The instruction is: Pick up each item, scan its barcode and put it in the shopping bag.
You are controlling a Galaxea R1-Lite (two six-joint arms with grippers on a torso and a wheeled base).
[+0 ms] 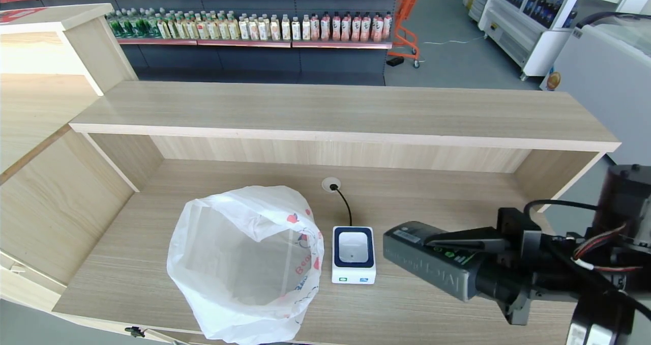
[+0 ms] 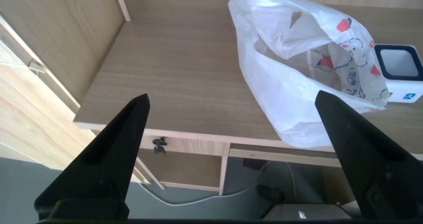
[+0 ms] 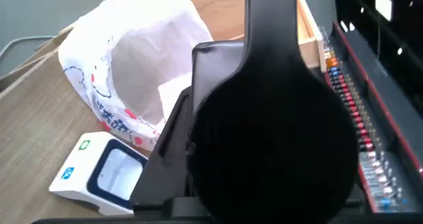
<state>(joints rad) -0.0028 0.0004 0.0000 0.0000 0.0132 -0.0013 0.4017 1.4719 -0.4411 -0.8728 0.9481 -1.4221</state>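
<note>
Above counter (image 1: 152, 268), right gripper (image 1: 441, 257) clasps dark box (image 1: 407, 256).

Quick count: one shopping bag (image 1: 189, 256), one scanner (image 1: 354, 254) with one black cable (image 1: 347, 204) going into one grommet hole (image 1: 331, 184) in the table (image 1: 432, 195), and just one item, a dark box (image 1: 430, 263). Bottles (image 1: 254, 27) on the shelf (image 1: 244, 43) behind: a long row, way too many to count.

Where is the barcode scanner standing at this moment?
In the head view the barcode scanner stands on the wooden counter, just right of the shopping bag and left of the dark grey box held by the right gripper.
</note>
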